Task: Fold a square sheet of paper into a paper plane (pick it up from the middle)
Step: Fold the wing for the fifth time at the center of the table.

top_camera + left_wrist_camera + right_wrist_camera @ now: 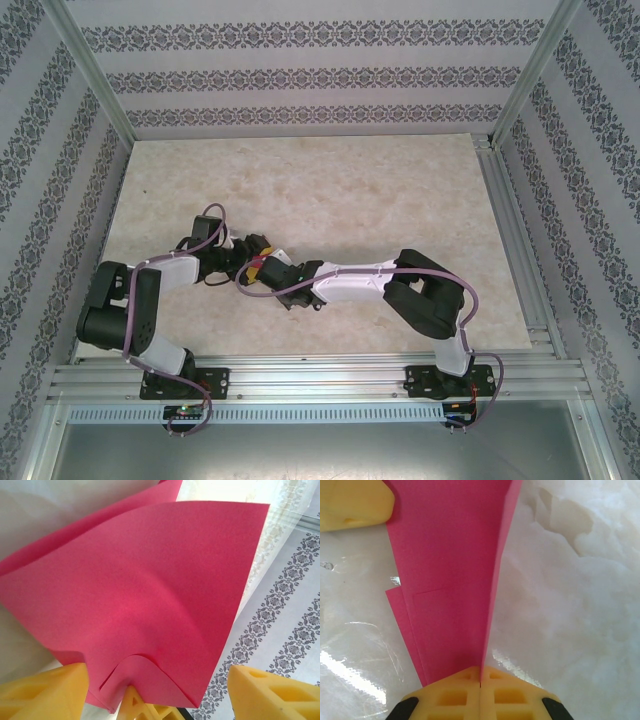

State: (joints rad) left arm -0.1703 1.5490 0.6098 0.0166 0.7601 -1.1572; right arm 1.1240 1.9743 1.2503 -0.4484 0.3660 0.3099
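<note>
Toward the worktop's (400, 180) near edge, the right pincer (480, 672) clenches the folded pink paper (450, 570) while the left pincer (156, 674) stands released.

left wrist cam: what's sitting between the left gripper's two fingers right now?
Left wrist view: the folded pink sheet of paper sits in the left gripper's open gap, pinched at its lower edge by the right gripper.

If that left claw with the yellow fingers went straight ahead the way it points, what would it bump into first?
Probably the pink paper, which spreads right in front of the open left gripper; how near is unclear.
</note>
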